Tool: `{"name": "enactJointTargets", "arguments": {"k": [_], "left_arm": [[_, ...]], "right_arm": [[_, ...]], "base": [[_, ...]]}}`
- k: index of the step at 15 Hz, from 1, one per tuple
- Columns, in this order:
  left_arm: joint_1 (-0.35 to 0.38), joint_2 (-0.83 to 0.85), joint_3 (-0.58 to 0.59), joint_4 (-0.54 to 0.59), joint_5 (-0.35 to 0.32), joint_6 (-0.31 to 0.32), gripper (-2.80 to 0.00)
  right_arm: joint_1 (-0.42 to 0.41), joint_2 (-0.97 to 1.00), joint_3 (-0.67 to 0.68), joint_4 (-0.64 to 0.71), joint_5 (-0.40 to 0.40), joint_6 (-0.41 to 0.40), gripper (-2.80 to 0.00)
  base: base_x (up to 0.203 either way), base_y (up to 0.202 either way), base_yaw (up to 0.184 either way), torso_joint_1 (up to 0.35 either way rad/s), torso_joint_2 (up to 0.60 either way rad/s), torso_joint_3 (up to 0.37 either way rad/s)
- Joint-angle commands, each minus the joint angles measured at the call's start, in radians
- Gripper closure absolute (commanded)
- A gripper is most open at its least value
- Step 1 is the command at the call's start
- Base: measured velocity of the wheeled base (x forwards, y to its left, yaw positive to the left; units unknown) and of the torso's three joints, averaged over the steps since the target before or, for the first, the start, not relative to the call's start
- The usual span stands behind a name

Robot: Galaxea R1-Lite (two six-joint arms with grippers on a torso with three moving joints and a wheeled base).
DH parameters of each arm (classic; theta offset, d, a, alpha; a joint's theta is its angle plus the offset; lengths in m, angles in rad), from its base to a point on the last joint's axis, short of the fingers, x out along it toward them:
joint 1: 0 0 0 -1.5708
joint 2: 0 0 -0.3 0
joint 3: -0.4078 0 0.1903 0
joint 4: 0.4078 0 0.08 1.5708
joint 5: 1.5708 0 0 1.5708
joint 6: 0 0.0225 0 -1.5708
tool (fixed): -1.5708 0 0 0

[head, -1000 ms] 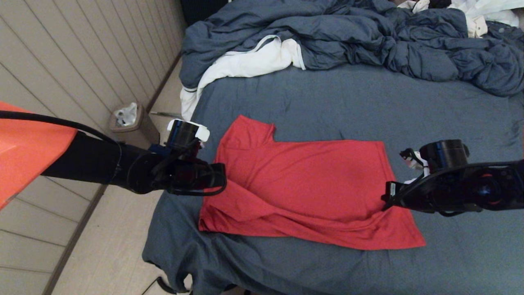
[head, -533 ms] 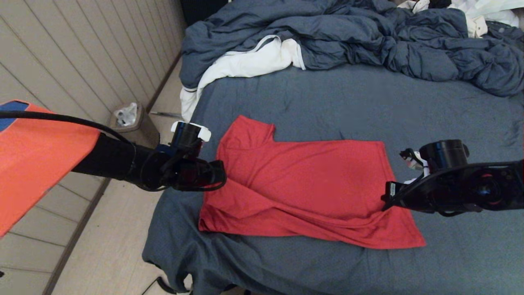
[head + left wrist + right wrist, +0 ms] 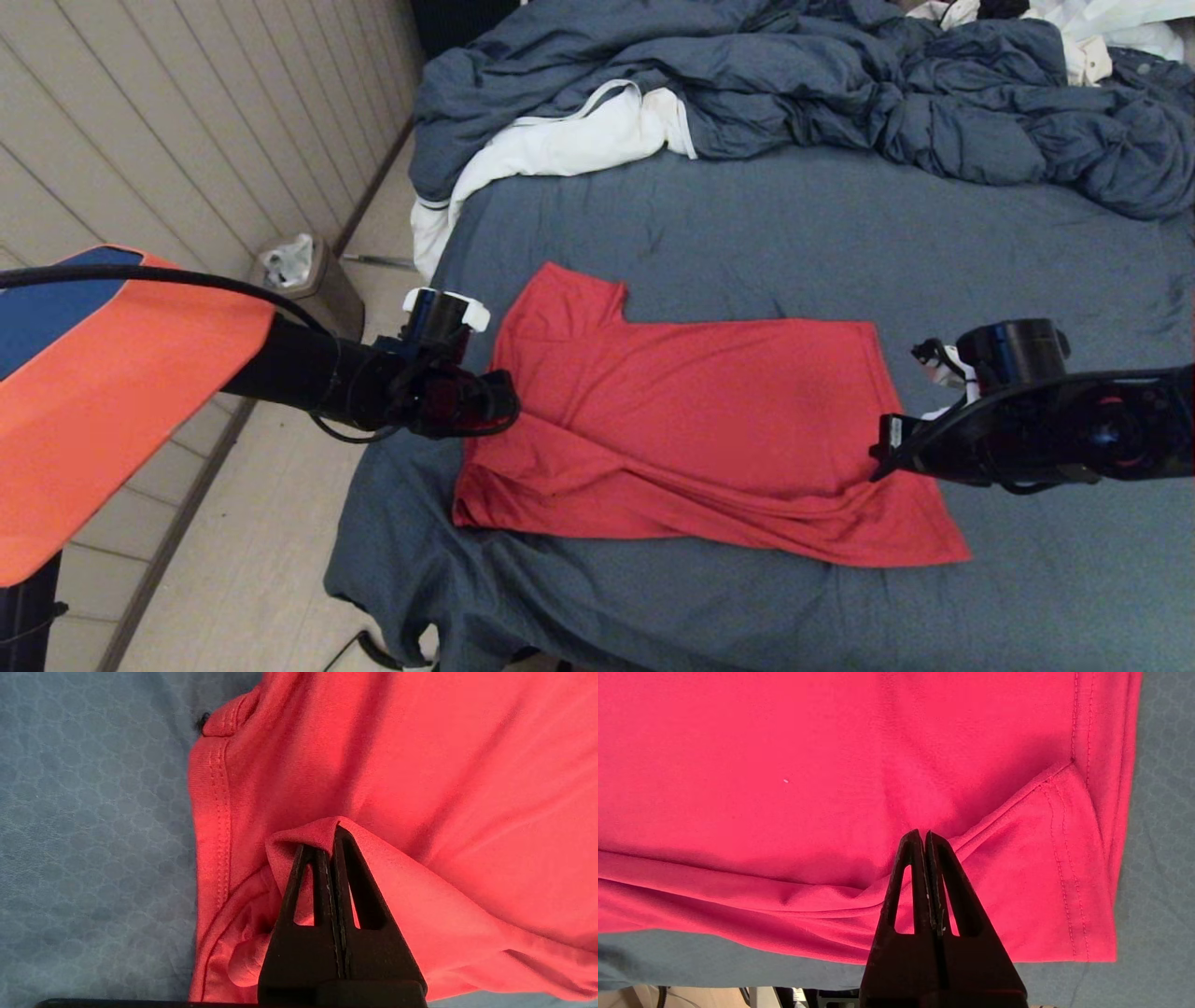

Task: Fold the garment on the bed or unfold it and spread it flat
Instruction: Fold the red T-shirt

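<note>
Pinching the shirt at both ends on the bed, left gripper is sliding inward while right gripper is holding, starting the fold.

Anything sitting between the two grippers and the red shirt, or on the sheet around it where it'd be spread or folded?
Nothing visible. The left gripper is shut on a fold of the red shirt near its collar end; the right gripper is shut over its hem end. The blue duvet and white cloth lie beyond the shirt.
</note>
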Motion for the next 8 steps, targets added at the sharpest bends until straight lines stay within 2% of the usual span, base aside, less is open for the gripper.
{"name": "enactJointTargets", "arguments": {"k": [1, 5, 8], "left_arm": [[0.000, -0.003, 0.002, -0.003, 0.004, -0.004, -2.80], [0.009, -0.083, 0.020, -0.009, 0.018, -0.018, -2.80], [0.018, -0.209, 0.096, -0.008, 0.025, -0.020, -2.80]], "right_arm": [[0.000, 0.001, 0.001, -0.002, 0.001, 0.001, 0.00], [0.001, 0.000, 0.002, -0.002, 0.003, 0.001, 0.00], [0.001, -0.003, 0.002, -0.001, 0.003, 0.001, 0.00]], "base": [[0.000, 0.000, 0.000, 0.000, 0.00, 0.000], [0.000, 0.000, 0.000, 0.000, 0.00, 0.000], [0.000, 0.000, 0.000, 0.000, 0.00, 0.000]]}}
